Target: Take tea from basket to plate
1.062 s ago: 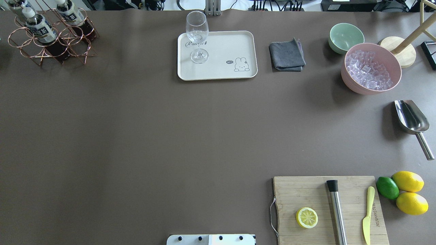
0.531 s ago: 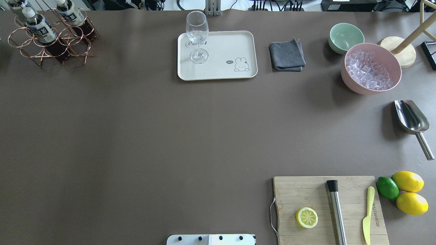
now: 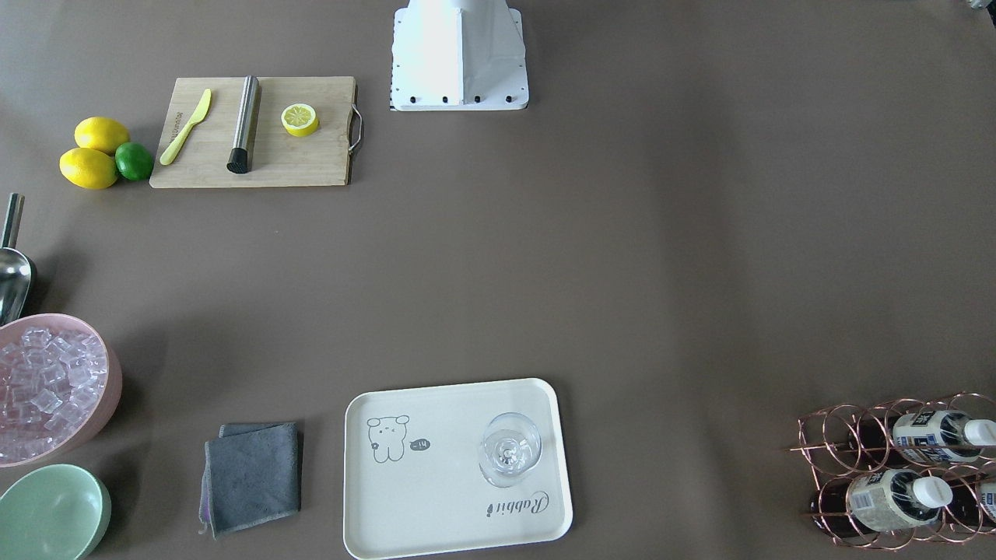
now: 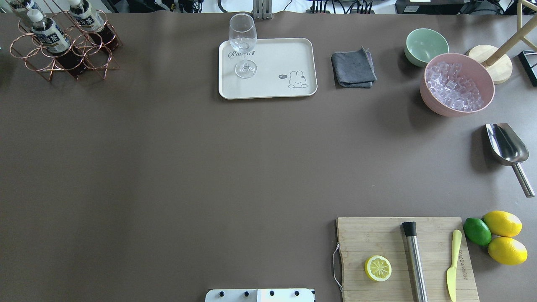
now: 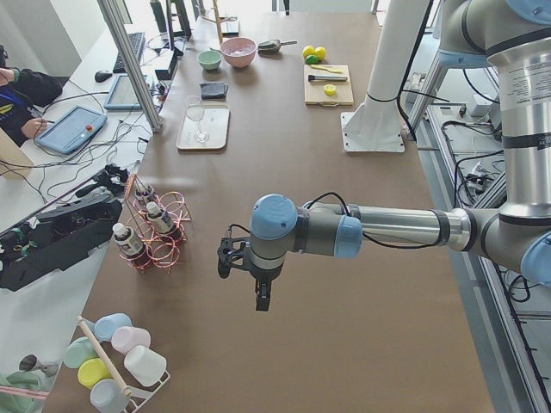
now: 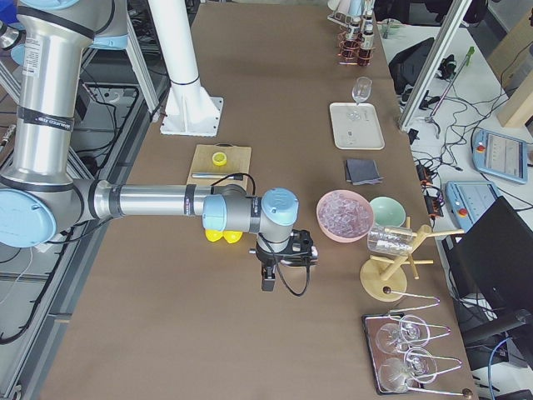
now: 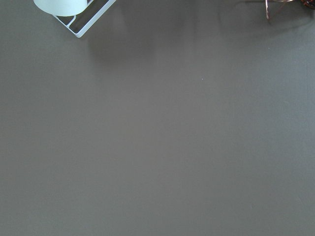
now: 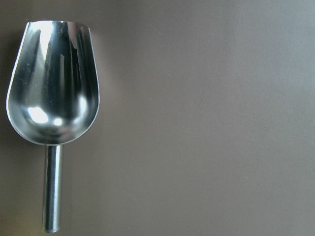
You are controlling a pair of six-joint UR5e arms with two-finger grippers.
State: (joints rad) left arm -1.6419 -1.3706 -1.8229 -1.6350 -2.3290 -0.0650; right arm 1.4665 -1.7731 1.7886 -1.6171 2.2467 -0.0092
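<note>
Three tea bottles stand in the copper wire basket (image 4: 26, 55) at the table's far left corner: one (image 4: 50, 35), another (image 4: 86, 14) and a third (image 4: 19, 6) cut off by the edge. They also show in the front-facing view (image 3: 926, 435). The cream plate (image 4: 272, 86) lies at the far middle and holds a wine glass (image 4: 243, 46). My left gripper (image 5: 258, 297) hangs over bare table beside the basket (image 5: 168, 249). My right gripper (image 6: 268, 282) hangs near the pink bowl. Both show only in the side views, so I cannot tell whether they are open or shut.
A grey cloth (image 4: 353, 68), a green bowl (image 4: 426, 45) and a pink bowl of ice (image 4: 456, 84) sit right of the plate. A steel scoop (image 4: 507, 147) lies at the right edge, below the right wrist camera (image 8: 54, 88). A cutting board (image 4: 377, 235) with a lemon half, a steel bar and a knife sits near right, beside lemons and a lime.
</note>
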